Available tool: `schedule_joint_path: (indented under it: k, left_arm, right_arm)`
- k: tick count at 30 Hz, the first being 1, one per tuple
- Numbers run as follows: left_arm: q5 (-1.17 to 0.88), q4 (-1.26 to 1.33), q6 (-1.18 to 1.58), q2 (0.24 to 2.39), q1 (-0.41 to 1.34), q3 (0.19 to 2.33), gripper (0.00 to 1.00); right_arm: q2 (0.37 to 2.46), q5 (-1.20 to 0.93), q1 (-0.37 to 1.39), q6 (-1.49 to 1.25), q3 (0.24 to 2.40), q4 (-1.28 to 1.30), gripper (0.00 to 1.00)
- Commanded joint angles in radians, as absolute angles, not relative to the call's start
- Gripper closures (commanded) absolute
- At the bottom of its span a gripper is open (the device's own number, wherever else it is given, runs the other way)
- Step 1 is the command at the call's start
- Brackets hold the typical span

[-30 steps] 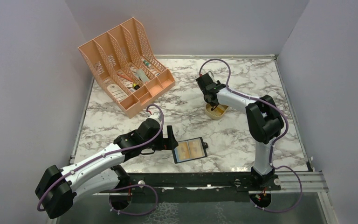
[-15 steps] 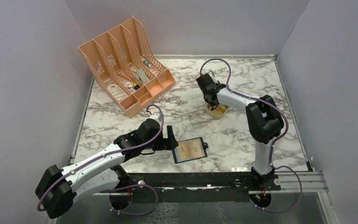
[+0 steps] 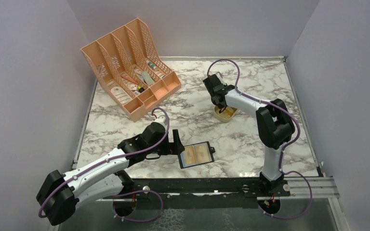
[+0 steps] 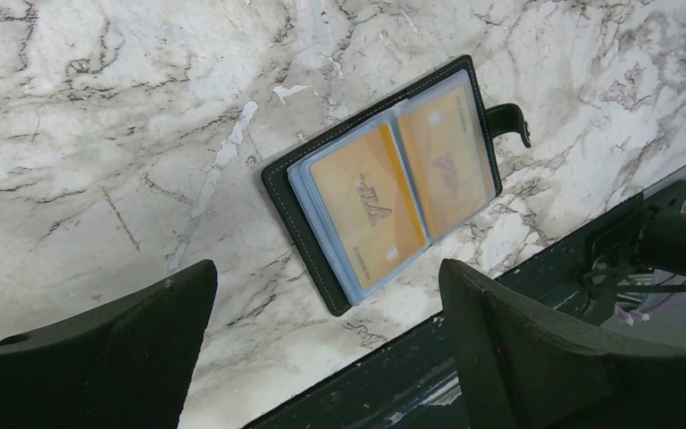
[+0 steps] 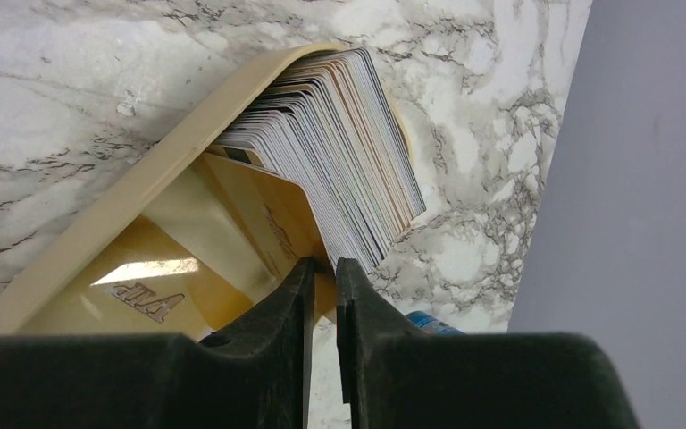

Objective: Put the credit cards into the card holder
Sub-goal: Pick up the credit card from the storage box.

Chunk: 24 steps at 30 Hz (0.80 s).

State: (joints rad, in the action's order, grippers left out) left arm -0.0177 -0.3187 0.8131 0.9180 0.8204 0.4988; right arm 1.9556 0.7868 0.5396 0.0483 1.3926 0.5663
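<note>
The bench is white marble veined in grey. Plain pale lilac walls box it in on the left, back and right, and a black rail runs along its near edge. A peach organiser stands at the upper left of the overhead view.

From overhead, the card holder lies open and flat at lower centre, just right of the left hand. The right hand dips into a gold tin right of centre, well apart from the holder. That view hides what the tin holds and how the right fingers stand.

The right wrist camera shows more. The credit cards stand on edge in a thick leaning stack inside the tin, with tan-orange ones lying loose in front of it. The right fingers are drawn nearly together, leaving only a slit. The corner of a tan-orange card runs down to that slit, but I cannot tell whether it is pinched.

The left wrist camera shows the left hand spread wide and holding nothing. Beyond its fingers, the holder shows two orange cards side by side behind clear sleeves. There its long axis runs from lower left to upper right, with the snap tab at the upper right end. Overhead the axis lies nearly left to right, with the tab on the right.
</note>
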Motion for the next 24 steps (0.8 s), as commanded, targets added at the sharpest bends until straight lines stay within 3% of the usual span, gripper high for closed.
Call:
schedule_joint_path:
  k: [1, 9, 16, 24]
  left_arm:
    - [-0.051, -0.280, 0.818, 0.905, 0.821, 0.484, 0.03]
    - [-0.076, -0.269, 0.826, 0.914, 0.820, 0.505, 0.04]
    - [-0.094, -0.258, 0.858, 0.932, 0.821, 0.528, 0.08]
    - [-0.141, -0.221, 0.938, 0.929, 0.821, 0.560, 0.13]
  right_arm:
    - [1.902, 0.775, 0.534, 0.003, 1.437, 0.630, 0.89]
    - [1.806, 0.655, 0.544, -0.031, 1.416, 0.684, 0.98]
    - [1.682, 0.484, 0.565, -0.100, 1.378, 0.755, 0.99]
    - [1.441, 0.099, 0.568, -0.218, 1.273, 0.723, 0.99]
